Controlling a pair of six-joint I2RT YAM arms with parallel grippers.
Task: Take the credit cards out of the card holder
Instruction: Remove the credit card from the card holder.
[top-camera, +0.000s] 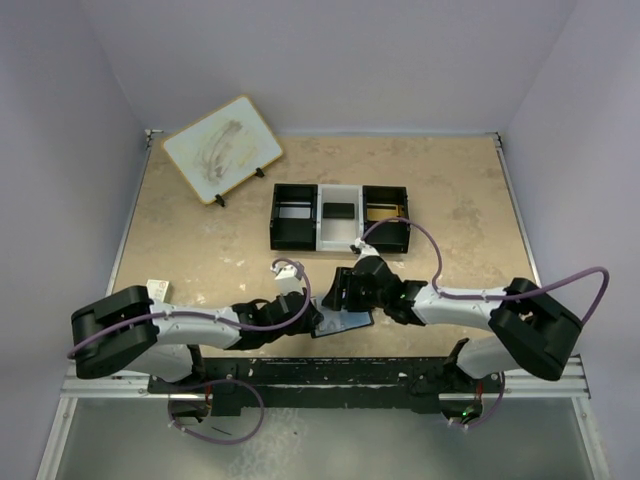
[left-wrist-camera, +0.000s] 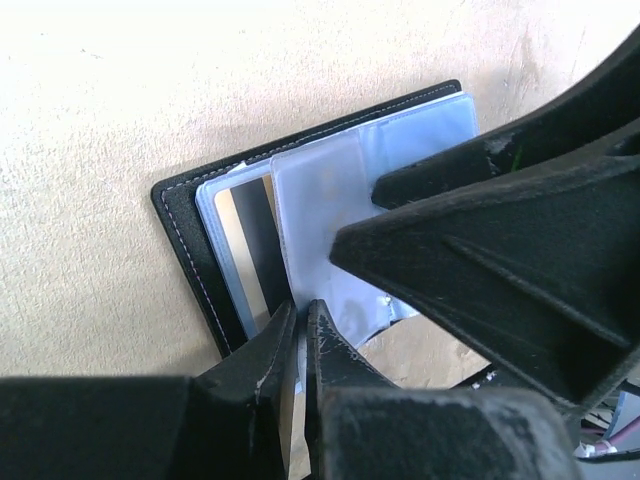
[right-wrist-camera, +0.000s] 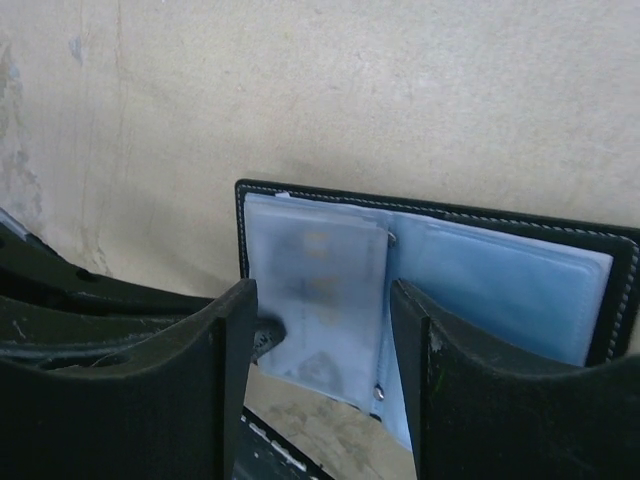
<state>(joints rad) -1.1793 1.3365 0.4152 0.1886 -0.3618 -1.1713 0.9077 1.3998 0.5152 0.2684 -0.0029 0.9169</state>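
The card holder (top-camera: 347, 323) lies open near the table's front edge, with a black stitched rim (left-wrist-camera: 185, 235) and pale blue-grey inside (right-wrist-camera: 500, 285). A dark-striped credit card (left-wrist-camera: 245, 245) sits in a clear sleeve at its left. A pale grey-blue card page (left-wrist-camera: 320, 200) lies over it. My left gripper (left-wrist-camera: 300, 318) is shut on that page's near edge; I cannot tell sleeve from card there. My right gripper (right-wrist-camera: 322, 335) stands open just over the holder, its fingers (right-wrist-camera: 235, 340) either side of the pale page (right-wrist-camera: 320, 290). From above, both grippers (top-camera: 318, 322) (top-camera: 345, 293) meet over the holder.
A black-and-white three-compartment tray (top-camera: 295, 215) stands behind the holder, a dark item in its middle bay. A tilted whiteboard (top-camera: 222, 148) rests at the back left. A small white-and-red box (top-camera: 158, 289) lies by the left arm. The table's front rail (top-camera: 330, 372) is just in front of the holder.
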